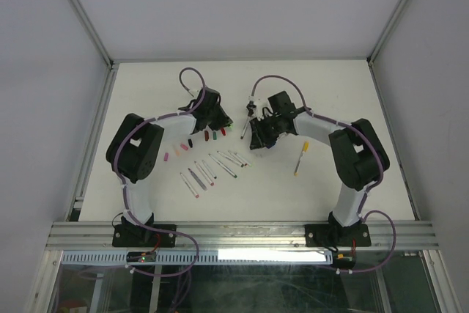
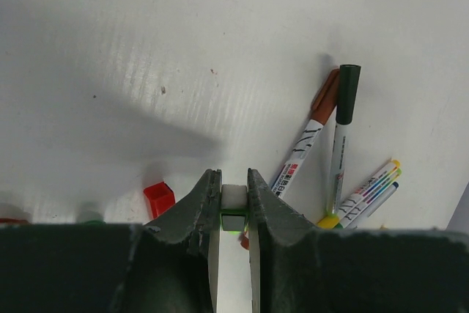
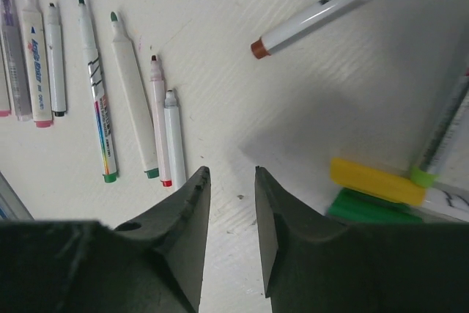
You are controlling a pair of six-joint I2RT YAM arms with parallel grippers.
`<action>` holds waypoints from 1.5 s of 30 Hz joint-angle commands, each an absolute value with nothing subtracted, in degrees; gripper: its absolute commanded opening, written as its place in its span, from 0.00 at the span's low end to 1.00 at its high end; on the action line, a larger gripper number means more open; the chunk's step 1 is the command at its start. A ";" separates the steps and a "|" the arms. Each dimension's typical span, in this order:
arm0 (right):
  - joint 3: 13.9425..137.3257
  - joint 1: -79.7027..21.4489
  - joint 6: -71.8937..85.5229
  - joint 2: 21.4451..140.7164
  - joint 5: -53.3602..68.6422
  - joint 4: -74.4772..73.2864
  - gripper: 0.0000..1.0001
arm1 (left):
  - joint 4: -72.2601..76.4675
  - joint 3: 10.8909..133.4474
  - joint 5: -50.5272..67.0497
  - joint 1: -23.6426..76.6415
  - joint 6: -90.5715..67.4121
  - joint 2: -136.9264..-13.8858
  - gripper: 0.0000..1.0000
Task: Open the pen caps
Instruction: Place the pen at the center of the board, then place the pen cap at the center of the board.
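Observation:
My left gripper is shut on a light-green pen cap, held end-on just above the table. A loose red cap lies to its left. Ahead on the right lie capped pens, one brown-capped and one dark-green-capped. My right gripper hangs open over bare table with nothing between its fingers. Left of it is a row of uncapped pens. A yellow cap and a green cap sit at its right. From above, the left gripper and right gripper face each other.
A row of loose coloured caps runs along the left arm in the top view, and the uncapped pens lie fanned out below them. A single yellow-ended pen lies apart by the right arm. A brown-tipped pen lies ahead of the right gripper.

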State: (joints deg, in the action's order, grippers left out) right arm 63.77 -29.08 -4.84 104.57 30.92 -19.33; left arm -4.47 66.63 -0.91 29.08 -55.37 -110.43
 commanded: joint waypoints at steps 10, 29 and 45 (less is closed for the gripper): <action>72.34 -29.37 8.87 102.89 15.60 -13.35 0.42 | -10.70 72.99 0.98 29.88 -54.05 -112.65 0.19; 83.09 -33.74 13.47 114.71 1.50 -17.95 0.45 | -10.14 71.63 0.79 29.88 -54.61 -110.87 0.28; 84.05 -34.38 11.60 117.51 0.04 -18.05 0.33 | -10.21 72.25 -0.87 29.81 -52.67 -107.73 0.34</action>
State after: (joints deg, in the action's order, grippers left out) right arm 82.06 -34.02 12.32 117.19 0.84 -19.25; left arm -11.16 70.87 0.08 29.32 -53.93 -111.94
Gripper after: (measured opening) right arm 0.355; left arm 0.336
